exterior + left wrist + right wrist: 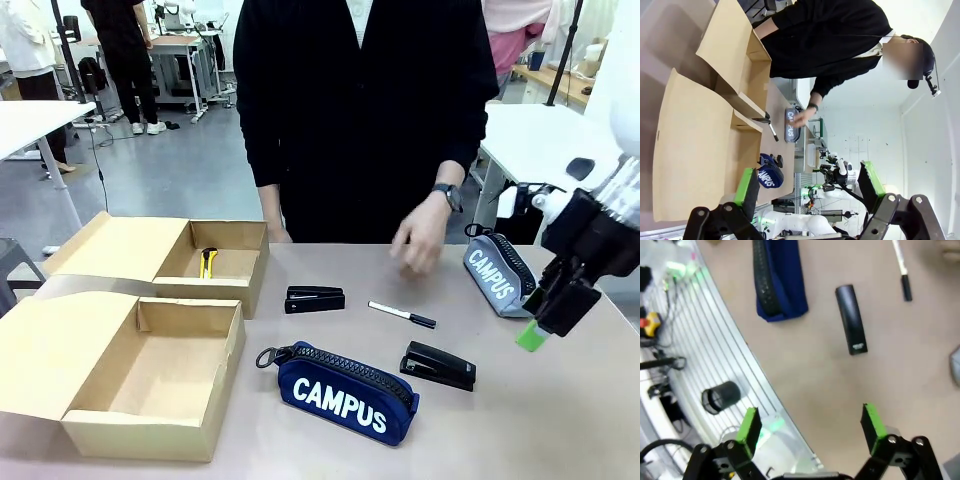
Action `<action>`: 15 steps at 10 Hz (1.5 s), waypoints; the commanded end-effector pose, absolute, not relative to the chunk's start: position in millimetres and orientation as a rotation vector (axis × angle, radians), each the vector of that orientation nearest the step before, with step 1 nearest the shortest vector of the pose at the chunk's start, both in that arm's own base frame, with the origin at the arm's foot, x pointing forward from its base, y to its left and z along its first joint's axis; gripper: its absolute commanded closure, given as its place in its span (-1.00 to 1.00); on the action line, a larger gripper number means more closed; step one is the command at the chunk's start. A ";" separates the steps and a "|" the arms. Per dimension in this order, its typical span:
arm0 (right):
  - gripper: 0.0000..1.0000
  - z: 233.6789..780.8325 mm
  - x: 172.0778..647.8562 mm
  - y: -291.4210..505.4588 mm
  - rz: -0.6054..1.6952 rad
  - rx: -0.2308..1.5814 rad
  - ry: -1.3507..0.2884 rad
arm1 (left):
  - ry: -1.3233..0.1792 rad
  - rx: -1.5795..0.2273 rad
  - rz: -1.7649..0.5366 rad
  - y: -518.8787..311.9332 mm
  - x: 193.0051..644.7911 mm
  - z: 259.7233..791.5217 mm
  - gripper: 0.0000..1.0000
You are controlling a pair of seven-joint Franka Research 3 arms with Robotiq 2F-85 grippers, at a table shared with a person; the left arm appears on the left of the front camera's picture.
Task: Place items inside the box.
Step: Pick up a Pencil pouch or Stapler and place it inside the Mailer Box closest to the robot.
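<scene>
Over the table's (580, 420) right edge: noted right gripper (810, 426) hanging above bare tabletop, jaws spread to full width, nothing between the green pads (749, 424). Judged as staged for a top-down grab, opened early for straddling the next item.

Logged nearest candidate: black stapler (438, 365), flat on the table just ahead of that gripper in its wrist view, long axis pointing away from the fingers. Probably needs little or no wrist turn for closing across the narrow body, though wide-angle distortion makes the alignment hard to read.

Logged other loose items:
- second stapler (315, 299) just beside the far box (256, 280)
- marker (402, 315) between the two staplers
- navy CAMPUS case (340, 393) nearest the robot, near the near box (140, 436)
- grey CAMPUS case (497, 272) at the far right, close to the person's hand (420, 238), hand hovering above the table and apart from it

Found yellow utility knife (208, 262) inside the far box: one item placed. Near box open, floor bare.

Recorded left gripper (809, 186) back from the table on the boxes' side, likewise wide and empty. Judged parked clear to leave both openings free.

Judged task early: five items out, spread with gaps, giving finger room around each
</scene>
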State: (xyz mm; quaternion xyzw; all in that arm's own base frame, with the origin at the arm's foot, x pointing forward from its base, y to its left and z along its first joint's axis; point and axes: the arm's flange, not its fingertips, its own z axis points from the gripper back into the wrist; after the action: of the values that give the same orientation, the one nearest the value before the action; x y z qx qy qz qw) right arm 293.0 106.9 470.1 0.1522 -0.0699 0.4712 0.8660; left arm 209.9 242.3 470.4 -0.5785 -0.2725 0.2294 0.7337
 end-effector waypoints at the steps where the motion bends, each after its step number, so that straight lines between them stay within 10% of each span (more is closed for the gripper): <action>1: -1.00 453.0 303.2 110.8 1.003 0.230 -0.100 | -0.622 -1.287 0.487 242.7 209.7 471.6 -1.00; 4: -1.00 476.1 272.2 15.7 0.774 0.403 -0.410 | -0.622 -1.287 0.487 242.7 209.7 471.6 -1.00; 9: -1.00 488.8 175.6 -153.5 0.208 1.188 -0.785 | -0.622 -1.287 0.487 242.7 209.7 471.6 -1.00; 15: -1.00 481.0 165.7 -200.2 0.158 1.192 -0.778 | -0.622 -1.287 0.487 242.7 209.7 471.6 -1.00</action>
State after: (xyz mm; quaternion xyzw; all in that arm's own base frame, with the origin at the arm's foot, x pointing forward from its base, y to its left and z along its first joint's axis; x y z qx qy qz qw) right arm 171.7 -201.2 477.1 0.5466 -0.3532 0.0679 0.7562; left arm 209.6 242.4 470.4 -0.5787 -0.2728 0.2297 0.7334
